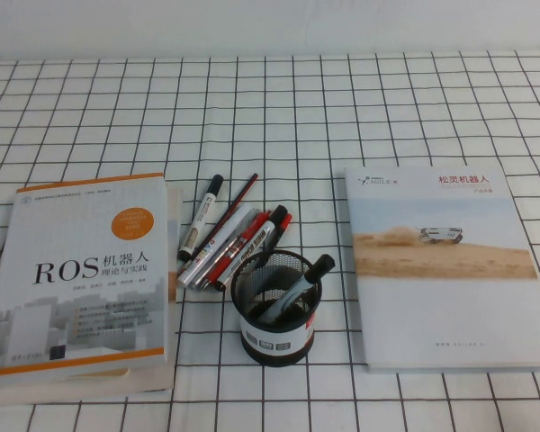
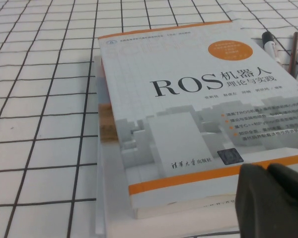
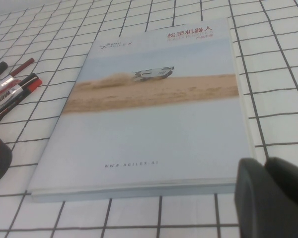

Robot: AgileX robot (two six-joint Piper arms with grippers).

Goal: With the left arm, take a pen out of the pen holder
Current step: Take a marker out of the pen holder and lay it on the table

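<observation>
High view is taken as the reference: one black mesh pen holder (image 1: 274, 342) is seen standing upright on the grid-patterned tablecloth (image 1: 342, 108), between two printed volumes. One black marker (image 1: 299, 286) is held inside it, tilted, with its cap raised above the rim toward the robot's right. Just behind the holder, on its left, a cluster of loose markers (image 1: 238, 243) is laid on the cloth. One white marker with a black cap (image 1: 201, 219) and one thin pencil (image 1: 234, 205) can be told apart, while the remaining red and silver barrels overlap, so only about three more can be counted. One ROS textbook (image 1: 81, 279) is placed flat to the robot's left of the cluster, and one AgileX brochure (image 1: 441, 270) is placed flat to the right of the holder. The left gripper (image 2: 265, 171) is found by the textbook's corner on the robot's side, well apart from the holder, its fingers brought together on nothing. The right gripper (image 3: 264, 166) is found by the brochure's near corner, its fingers likewise pressed together and empty.
</observation>
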